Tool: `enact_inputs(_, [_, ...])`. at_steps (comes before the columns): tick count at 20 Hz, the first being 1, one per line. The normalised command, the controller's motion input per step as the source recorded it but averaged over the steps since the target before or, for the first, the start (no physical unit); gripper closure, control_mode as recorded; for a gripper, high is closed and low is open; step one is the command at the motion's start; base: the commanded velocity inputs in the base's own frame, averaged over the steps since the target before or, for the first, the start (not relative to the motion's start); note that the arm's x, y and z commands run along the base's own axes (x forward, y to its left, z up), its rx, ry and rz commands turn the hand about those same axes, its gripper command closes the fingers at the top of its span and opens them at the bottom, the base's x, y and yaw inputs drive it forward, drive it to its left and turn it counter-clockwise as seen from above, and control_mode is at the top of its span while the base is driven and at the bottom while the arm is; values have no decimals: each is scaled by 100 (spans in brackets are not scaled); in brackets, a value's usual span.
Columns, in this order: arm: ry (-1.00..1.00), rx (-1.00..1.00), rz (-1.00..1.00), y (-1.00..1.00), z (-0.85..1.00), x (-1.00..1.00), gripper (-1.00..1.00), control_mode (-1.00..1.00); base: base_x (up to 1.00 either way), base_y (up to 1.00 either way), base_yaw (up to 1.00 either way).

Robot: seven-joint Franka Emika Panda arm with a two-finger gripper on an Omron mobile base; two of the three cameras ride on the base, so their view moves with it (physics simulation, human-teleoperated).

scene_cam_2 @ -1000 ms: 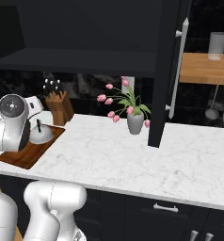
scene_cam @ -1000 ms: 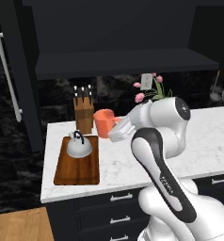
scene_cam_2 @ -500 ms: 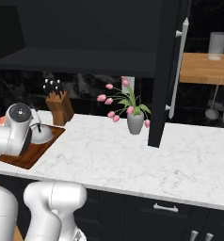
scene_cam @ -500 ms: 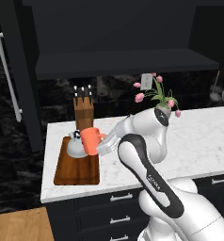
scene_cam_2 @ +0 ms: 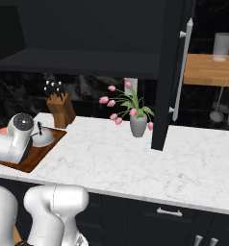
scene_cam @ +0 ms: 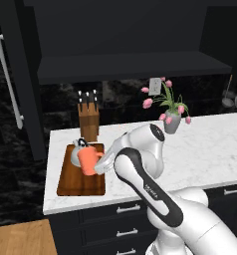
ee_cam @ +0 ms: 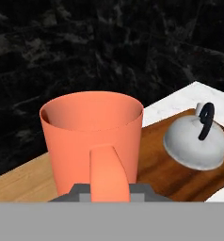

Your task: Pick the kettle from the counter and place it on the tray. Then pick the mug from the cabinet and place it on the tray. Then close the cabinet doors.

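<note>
Claw (scene_cam: 98,168) clamped on the mug's (scene_cam: 88,159) handle has swung down from the counter's middle; mug now hangs over the tray (scene_cam: 70,184) beside the kettle (scene_cam: 78,149), ready to set down.

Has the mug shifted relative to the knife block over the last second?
Yes. The mug, held by its handle in the claw, has dropped and moved left, from beside the knife block to over the tray.

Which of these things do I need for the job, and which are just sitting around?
For the job:
- mug, held in the pincer
- kettle, on the tray

Just there:
- open cabinet doors
- knife block
- flower vase
- hanging utensils
</note>
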Motion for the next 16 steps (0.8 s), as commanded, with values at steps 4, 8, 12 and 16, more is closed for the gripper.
enact_inputs(4, [7, -2, 9, 1, -48, 25, 100, -100, 0, 0, 0])
enact_inputs(8, [13, -5, 8, 2, -44, 26, 100, -100, 0, 0, 0])
enact_inputs(12, [8, -5, 8, 12, -44, 25, 100, -100, 0, 0, 0])
enact_inputs(16, [0, -2, 9, 14, -28, 28, 100, -100, 0, 0, 0])
